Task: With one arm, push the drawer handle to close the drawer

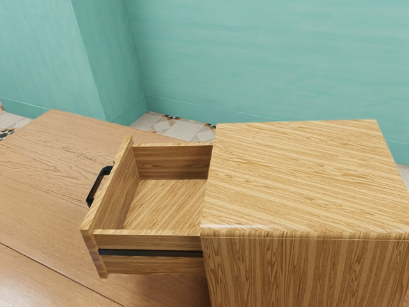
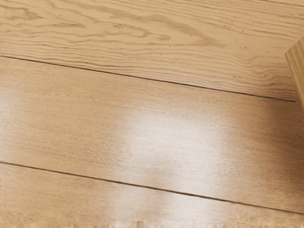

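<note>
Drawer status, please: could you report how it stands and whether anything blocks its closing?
Drawer well open, jutting from the cabinet. Nothing seen touching its black handle. No obstruction seen between drawer and cabinet.

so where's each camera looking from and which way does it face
Exterior view: at the arm's side, looking down over the open drawer, its black handle and the cabinet, toward the teal wall.
Wrist view: on the arm's hand, facing down at the plank tabletop.
Shared: that tabletop; the wooden corner is probably the drawer or cabinet.
</note>
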Controlling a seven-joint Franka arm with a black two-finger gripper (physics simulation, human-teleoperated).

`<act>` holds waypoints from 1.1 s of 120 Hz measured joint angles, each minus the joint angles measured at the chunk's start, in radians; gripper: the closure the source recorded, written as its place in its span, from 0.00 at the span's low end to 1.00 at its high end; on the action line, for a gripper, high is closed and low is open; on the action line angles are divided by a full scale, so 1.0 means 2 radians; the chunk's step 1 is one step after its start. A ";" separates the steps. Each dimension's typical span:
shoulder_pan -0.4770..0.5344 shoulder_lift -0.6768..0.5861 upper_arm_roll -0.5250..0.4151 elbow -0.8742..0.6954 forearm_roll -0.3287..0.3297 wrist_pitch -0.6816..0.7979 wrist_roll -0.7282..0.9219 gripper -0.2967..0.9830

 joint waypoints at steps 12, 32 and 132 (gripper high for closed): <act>0.023 -0.013 0.000 -0.071 0.013 0.034 -0.002 0.25; 0.039 -0.001 0.009 -0.124 0.027 0.083 -0.005 0.25; -0.013 0.060 0.045 -0.198 -0.020 0.181 0.036 0.34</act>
